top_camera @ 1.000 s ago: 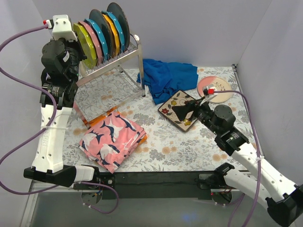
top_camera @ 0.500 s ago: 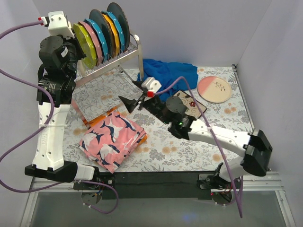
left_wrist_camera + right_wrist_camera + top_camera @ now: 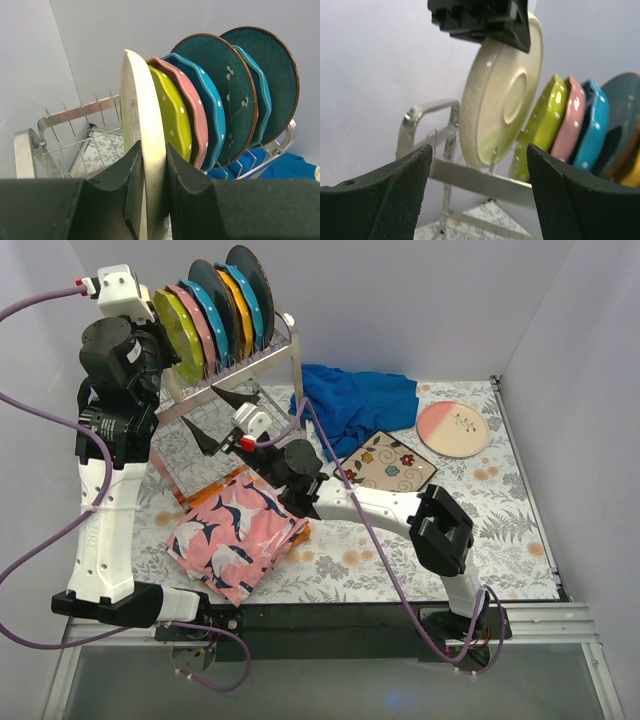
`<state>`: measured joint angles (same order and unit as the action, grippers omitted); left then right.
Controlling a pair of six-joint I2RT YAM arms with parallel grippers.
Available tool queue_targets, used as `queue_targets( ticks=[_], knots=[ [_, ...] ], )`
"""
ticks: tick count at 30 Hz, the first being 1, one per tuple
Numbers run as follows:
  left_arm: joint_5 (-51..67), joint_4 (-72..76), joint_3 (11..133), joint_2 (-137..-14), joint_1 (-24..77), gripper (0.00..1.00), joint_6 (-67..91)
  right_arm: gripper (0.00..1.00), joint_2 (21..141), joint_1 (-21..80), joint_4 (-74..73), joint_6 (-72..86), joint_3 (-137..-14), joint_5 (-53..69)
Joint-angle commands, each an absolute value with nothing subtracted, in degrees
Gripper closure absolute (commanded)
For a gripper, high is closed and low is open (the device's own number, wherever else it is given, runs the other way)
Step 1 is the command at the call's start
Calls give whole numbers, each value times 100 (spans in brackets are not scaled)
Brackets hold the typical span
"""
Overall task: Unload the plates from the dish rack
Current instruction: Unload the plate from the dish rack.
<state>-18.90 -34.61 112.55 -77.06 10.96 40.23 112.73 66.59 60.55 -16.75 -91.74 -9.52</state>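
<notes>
Currently, at far left: left gripper (image 3: 154, 167) clamped on rim of cream plate (image 3: 142, 110), upright at left end of dish rack (image 3: 70, 112). Next along, standing in rack: yellow-green plate (image 3: 175, 117), pink dotted plate (image 3: 194, 112). Just in front of rack: right gripper (image 3: 479, 150), fingers apart, holding nothing. Far right, flat on table: square floral plate (image 3: 388, 462), round pink plate (image 3: 452, 428).
</notes>
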Motion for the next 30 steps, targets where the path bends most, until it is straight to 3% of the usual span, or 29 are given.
queue_targets(
  ticks=[1,11,22,28,30],
  knots=[
    [-1398,-2936,11321,-7181,1125,100,4254,19,11820,6759,6197,-1907,-10543,-984],
    [-1362,-2927,11259,-7066,1125,100,4228,26,13481,6724,5528,-2250,-13006,-1257],
    [-1152,-2690,10767,-6873,1125,100,4447,37,13834,6539,5344,-2127,-13517,-1169],
    [-1072,-2646,10626,-6838,1125,100,4518,48,13957,6478,5282,-2039,-13676,-1082],
    [-1029,-2610,10591,-6803,1116,100,4518,62,13966,6486,5282,-2013,-13719,-1011]
  ],
)
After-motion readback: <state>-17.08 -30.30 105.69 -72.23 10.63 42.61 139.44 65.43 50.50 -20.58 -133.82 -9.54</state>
